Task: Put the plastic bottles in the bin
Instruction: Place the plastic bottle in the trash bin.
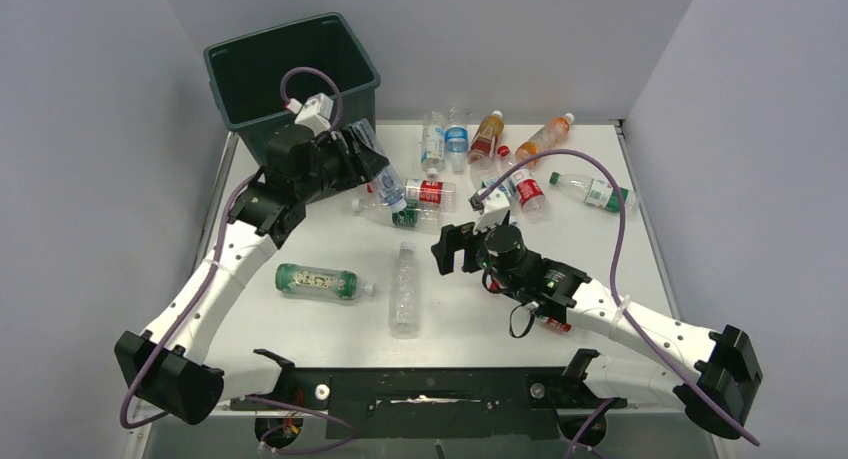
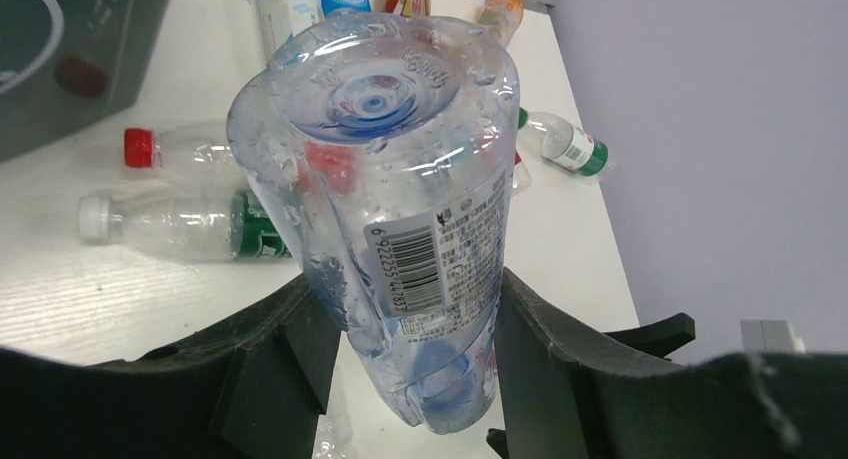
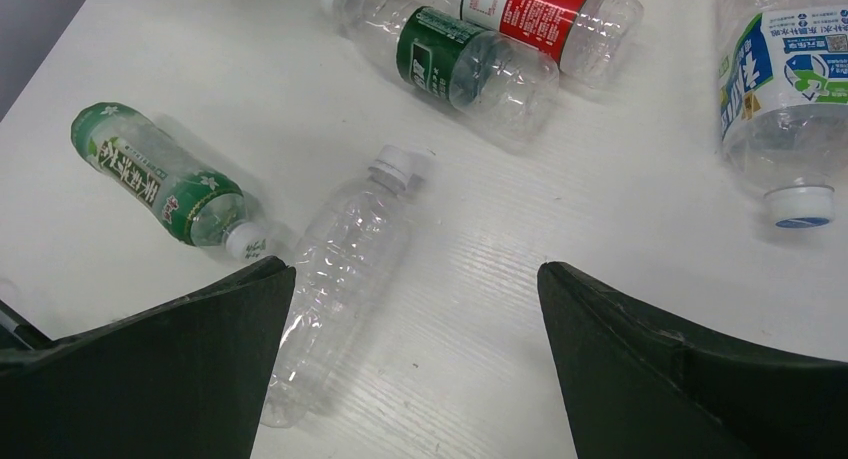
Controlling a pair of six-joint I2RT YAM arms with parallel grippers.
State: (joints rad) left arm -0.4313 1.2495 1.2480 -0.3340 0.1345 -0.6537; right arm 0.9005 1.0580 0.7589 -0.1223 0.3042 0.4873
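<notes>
Left wrist view showed the left gripper [image 2: 415, 359] clamped around a clear blue-capped bottle [image 2: 390, 179], base toward the lens, lifted above the table [image 2: 120, 299]. From overhead, that bottle hung tilted just beside the front right corner of the bin [image 1: 280, 31], outside it. The right gripper [image 3: 415, 274] stood spread wide, gripping nothing, over an unlabelled bottle [image 3: 345, 269]. The other plastic bottles [image 1: 500, 149] lay scattered across the table.
</notes>
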